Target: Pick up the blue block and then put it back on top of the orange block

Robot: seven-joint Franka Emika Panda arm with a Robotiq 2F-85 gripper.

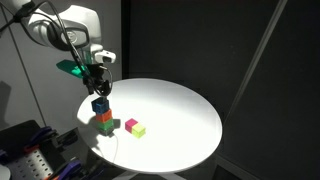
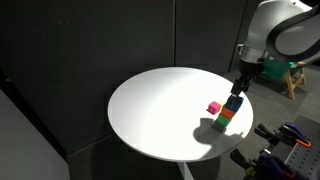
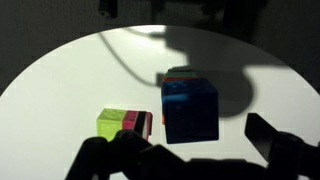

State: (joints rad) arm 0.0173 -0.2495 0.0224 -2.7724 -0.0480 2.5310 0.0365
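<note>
The blue block [image 1: 100, 104] sits on top of the orange block [image 1: 104, 116], which rests on a green cube [image 1: 106, 127], making a small stack near the edge of the round white table. The stack shows in both exterior views: blue block [image 2: 233, 103], orange block [image 2: 228, 114]. My gripper [image 1: 98, 88] [image 2: 240, 88] hangs just above the blue block. In the wrist view the blue block [image 3: 190, 110] fills the middle and only a sliver of the orange block [image 3: 166, 78] shows. The gripper [image 3: 200, 150] is open, its fingers above and clear of the block.
A pink cube [image 1: 130, 124] [image 2: 213, 107] [image 3: 135, 122] and a yellow-green cube [image 1: 138, 130] [image 3: 112, 125] lie side by side on the white table [image 1: 180, 110] [image 2: 160, 110] close to the stack. Dark curtains surround the table.
</note>
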